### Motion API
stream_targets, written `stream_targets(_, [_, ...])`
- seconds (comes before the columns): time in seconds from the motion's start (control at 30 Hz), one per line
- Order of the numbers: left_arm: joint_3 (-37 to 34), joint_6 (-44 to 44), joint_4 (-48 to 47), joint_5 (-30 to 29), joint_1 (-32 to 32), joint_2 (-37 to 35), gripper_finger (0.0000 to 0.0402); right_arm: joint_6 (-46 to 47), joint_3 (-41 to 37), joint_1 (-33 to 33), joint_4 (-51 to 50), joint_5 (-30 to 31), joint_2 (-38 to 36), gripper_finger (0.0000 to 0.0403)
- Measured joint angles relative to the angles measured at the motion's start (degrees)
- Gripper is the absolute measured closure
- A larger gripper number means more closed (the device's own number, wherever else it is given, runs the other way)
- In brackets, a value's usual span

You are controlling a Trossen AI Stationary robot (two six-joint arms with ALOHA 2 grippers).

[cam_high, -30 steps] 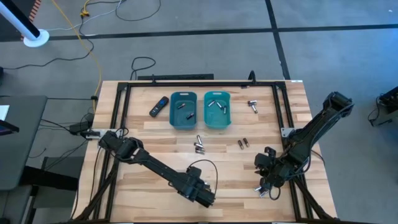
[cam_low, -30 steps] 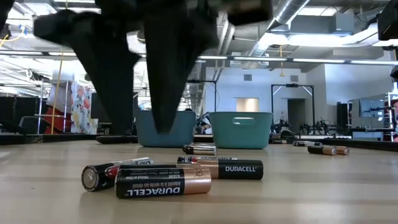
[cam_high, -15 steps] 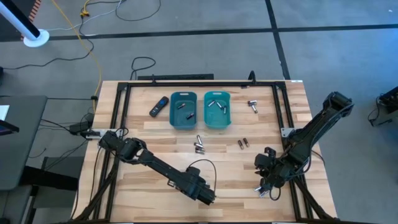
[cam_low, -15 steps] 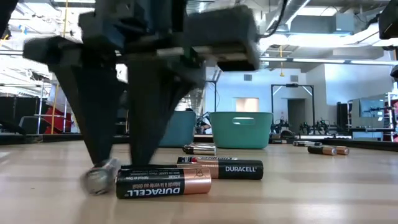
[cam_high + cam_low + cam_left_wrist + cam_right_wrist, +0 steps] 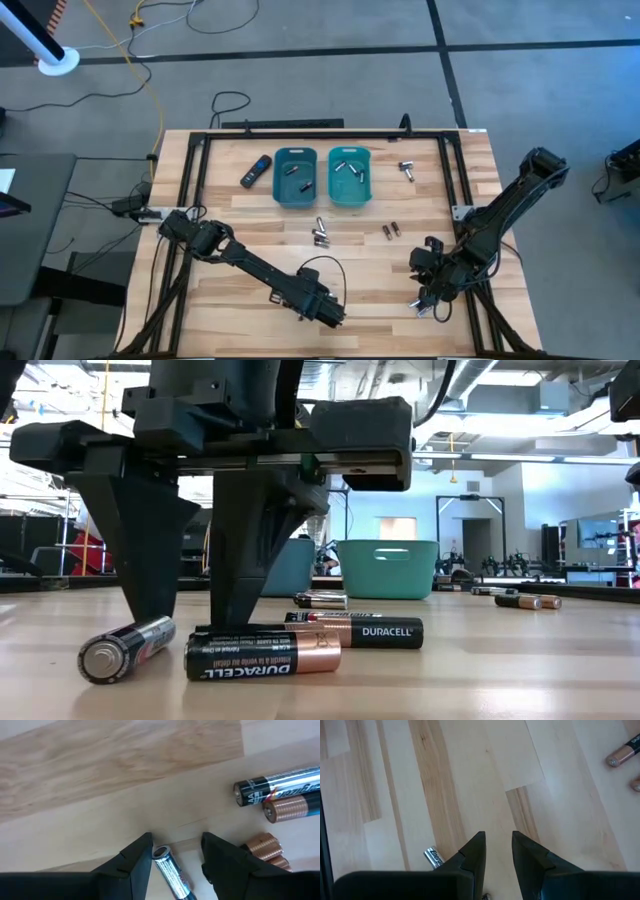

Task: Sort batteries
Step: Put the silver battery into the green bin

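My left gripper (image 5: 335, 318) stands open near the table's near edge, pointing down, its fingertips just above the wood (image 5: 188, 622). A silvery-grey battery (image 5: 169, 870) lies flat on the table between its two fingers. Right beside it lie two dark copper-ended batteries (image 5: 262, 656) (image 5: 360, 631) and another silvery one (image 5: 280, 787). Two teal bins (image 5: 295, 177) (image 5: 349, 177) at the far middle hold a few batteries. My right gripper (image 5: 425, 300) hovers over the near right, slanting down. Its fingers (image 5: 497, 850) stand a little apart with nothing between them. My left gripper comes from above, its fingers on either side of the silvery battery's far end. One finger (image 5: 140, 857) stands right against that end; I cannot tell whether it touches. The battery lies flat on the wood.
A black remote (image 5: 256, 170) lies left of the bins. Loose batteries lie mid-table (image 5: 320, 232) (image 5: 391, 230) and at the far right (image 5: 407, 170). Two silvery batteries lie by my right gripper. A black frame (image 5: 195, 180) borders the table.
My left gripper has come down onto the battery group, rolling a little, until its fingertips reach the table. The silvery battery, which lay alongside the copper-ended ones, has swung away from them and now points its end at the near edge.
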Motion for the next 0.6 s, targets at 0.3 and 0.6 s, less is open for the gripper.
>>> stream_targets(0.3, [-0.1,-4.3,-3.1,0.1,-0.2,0.2,0.0235,-0.4,0.0,0.0,0.0,0.0,0.0,0.0291])
stream_targets(0.6, [-0.1,-9.7,-5.5,-1.0,-0.9,0.1,0.0235,-1.1,0.0,0.0,0.2,0.0,0.0,0.0291])
